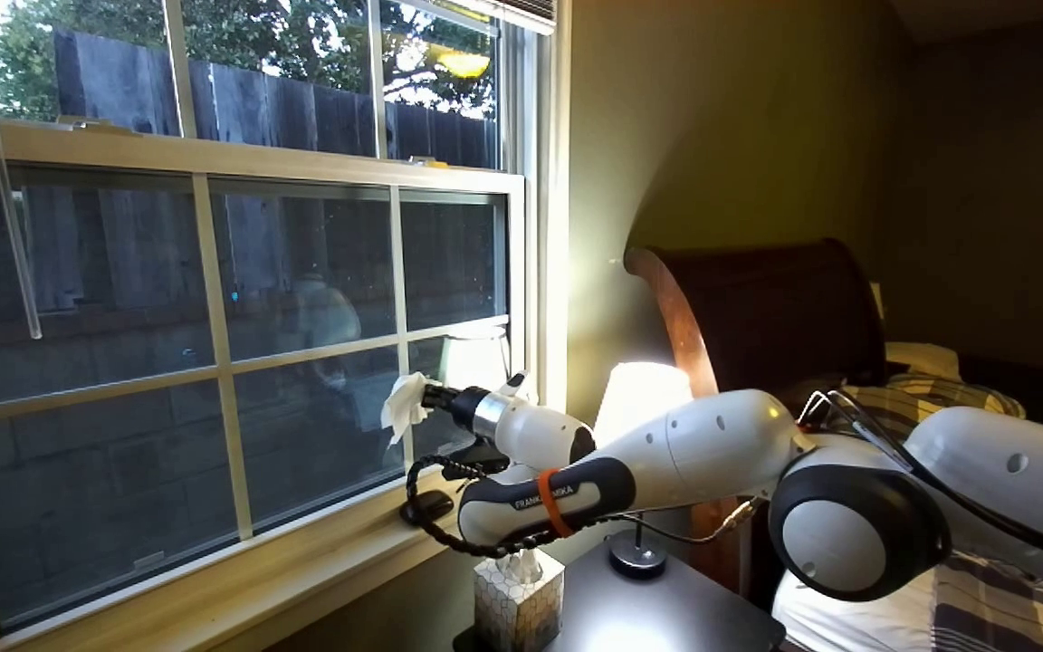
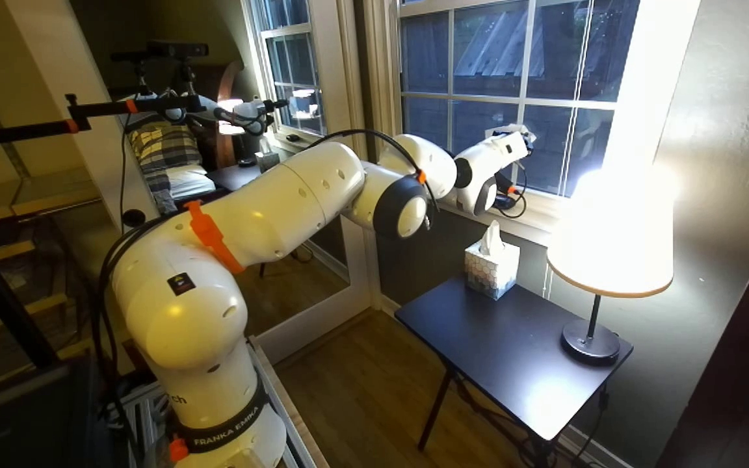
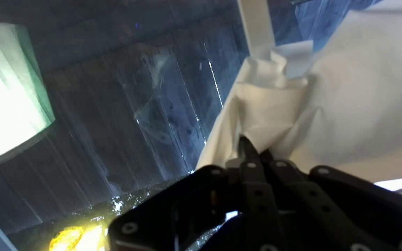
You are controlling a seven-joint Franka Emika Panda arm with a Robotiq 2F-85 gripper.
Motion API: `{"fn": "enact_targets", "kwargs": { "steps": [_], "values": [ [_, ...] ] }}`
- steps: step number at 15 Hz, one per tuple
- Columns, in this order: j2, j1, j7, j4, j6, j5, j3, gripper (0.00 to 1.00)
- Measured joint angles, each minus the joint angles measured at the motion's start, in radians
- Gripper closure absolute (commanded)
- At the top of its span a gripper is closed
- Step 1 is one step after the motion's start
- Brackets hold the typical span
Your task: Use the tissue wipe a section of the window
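My gripper [image 1: 434, 397] is shut on the crumpled white tissue [image 1: 404, 405] in front of the window [image 1: 291, 163]. In an exterior view the tissue is in front of the lower panes near a vertical white bar; I cannot tell whether it touches the glass. In the wrist view the black fingertips [image 3: 255, 148] pinch the tissue [image 3: 365, 94], which spreads up and right. Dark window glass [image 3: 110, 94] fills the left of that view. In another exterior view the window [image 2: 521, 101] shows behind the wrist, and the gripper is mostly hidden by the arm.
A tissue carton [image 1: 519, 602] stands on a dark side table [image 2: 478, 331] with a lit lamp [image 2: 608, 240], below the arm. A dark object [image 1: 426, 507] lies on the window sill [image 1: 304, 580]. A blind wand [image 1: 10, 208] hangs at the window's left. A wooden headboard [image 1: 766, 312] stands behind the arm.
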Motion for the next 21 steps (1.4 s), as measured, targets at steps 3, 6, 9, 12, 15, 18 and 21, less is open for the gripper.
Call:
{"fn": "enact_targets", "kwargs": {
  "steps": [3,6,9,12,15,18,21],
  "values": [
    [0.000,-0.006,0.025,-0.049,-0.029,-0.012,0.009,1.00],
    [-0.006,-0.019,0.030,-0.100,-0.076,-0.012,0.008,1.00],
    [-0.029,-0.025,-0.006,-0.148,-0.121,0.037,-0.017,1.00],
    [-0.065,-0.001,-0.070,-0.196,-0.136,0.156,-0.101,1.00],
    [-0.101,0.043,-0.153,-0.225,-0.136,0.314,-0.236,1.00],
    [-0.137,0.085,-0.227,-0.232,-0.136,0.446,-0.368,1.00],
    [-0.167,0.105,-0.253,-0.232,-0.133,0.467,-0.412,1.00]
  ]
}}
